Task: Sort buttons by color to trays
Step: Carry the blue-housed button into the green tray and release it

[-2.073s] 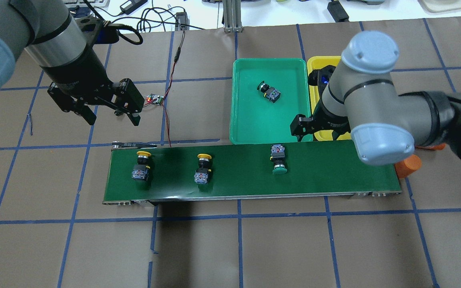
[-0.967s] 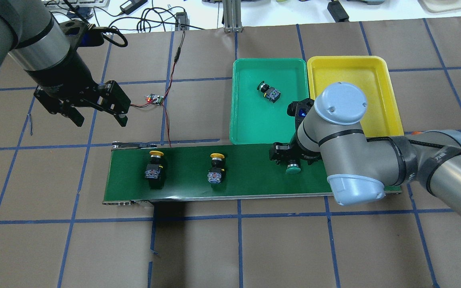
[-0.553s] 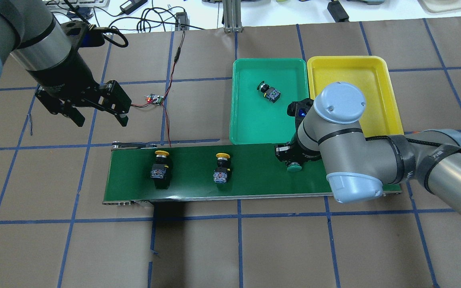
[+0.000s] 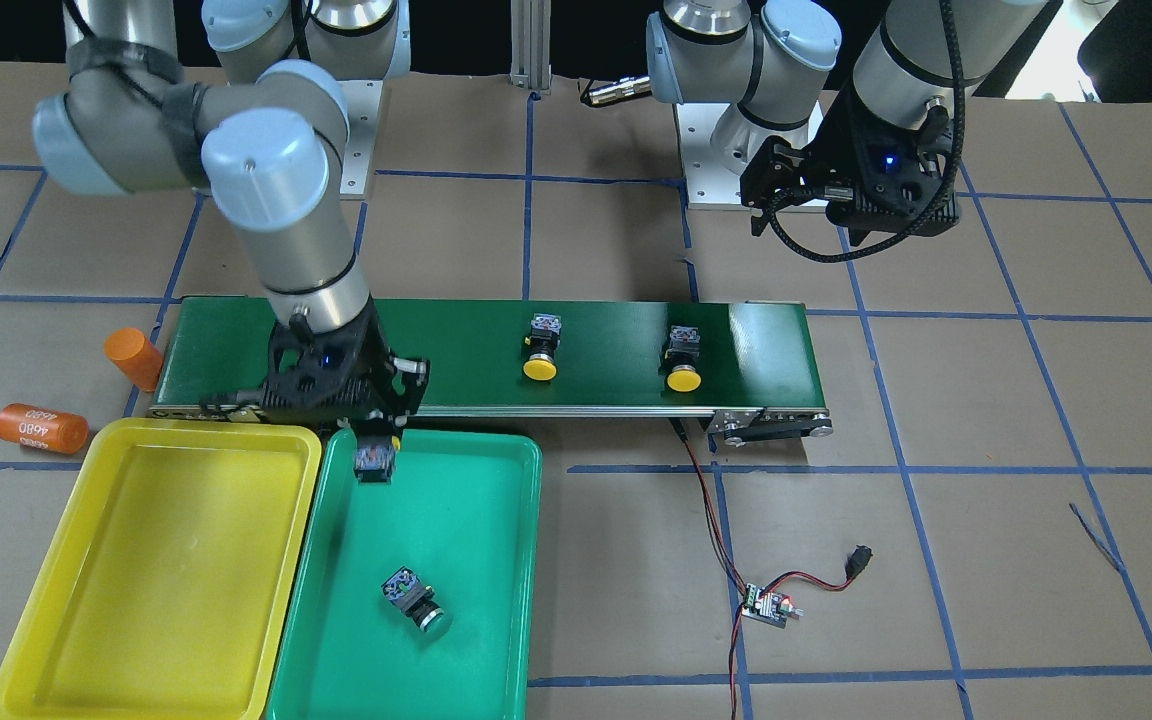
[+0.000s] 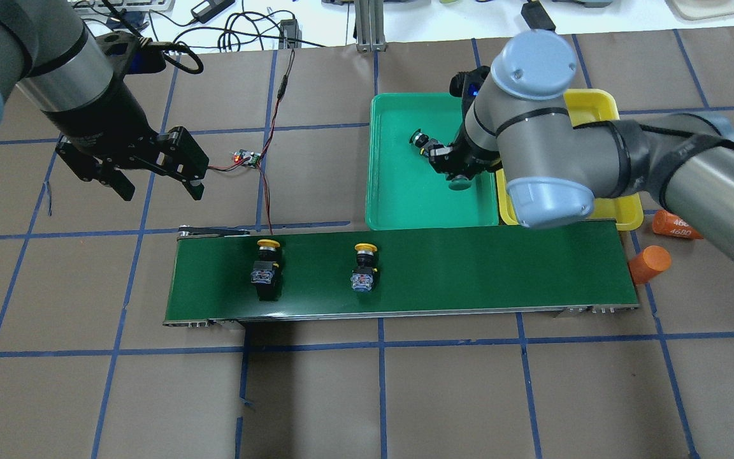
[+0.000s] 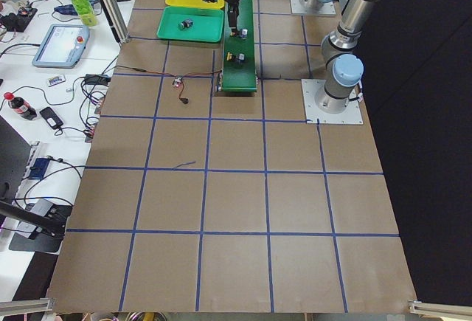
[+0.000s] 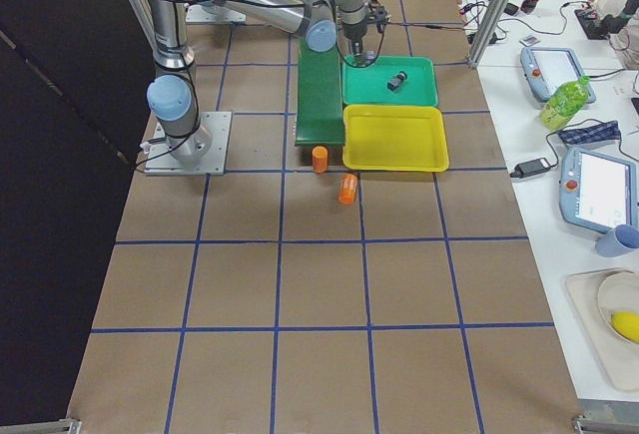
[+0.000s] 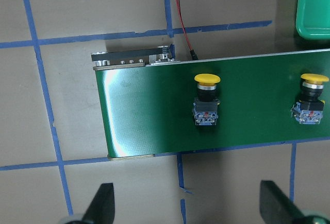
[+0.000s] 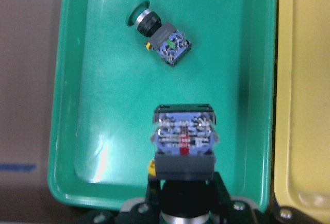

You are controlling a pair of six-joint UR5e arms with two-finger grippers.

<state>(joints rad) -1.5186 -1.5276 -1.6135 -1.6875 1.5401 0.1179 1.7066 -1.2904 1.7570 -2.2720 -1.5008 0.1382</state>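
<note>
My right jaws clamp one green button (image 9: 183, 141), terminal block pointing away from me, held over the teal-green tray (image 4: 481, 520) near its wall closest to me. The other green button (image 4: 414, 600) lies on its side mid-tray. The yellow tray (image 4: 156, 560) sits just beside it, both toward the far edge of the table (image 5: 341, 395), on my right. On the belt (image 5: 469, 274), the first yellow button (image 5: 267, 268) and the second yellow button (image 5: 364, 268) lie with caps pointing to that far edge.

From overhead the right arm (image 5: 536, 121) covers much of the yellow tray (image 5: 598, 104). The right wrist view cuts off the cap of the green button (image 9: 184, 141); the left wrist view crops the fingers of the left gripper (image 8: 188, 206). In the side views the yellow buttons (image 5: 364, 264) are too small to make out.
</note>
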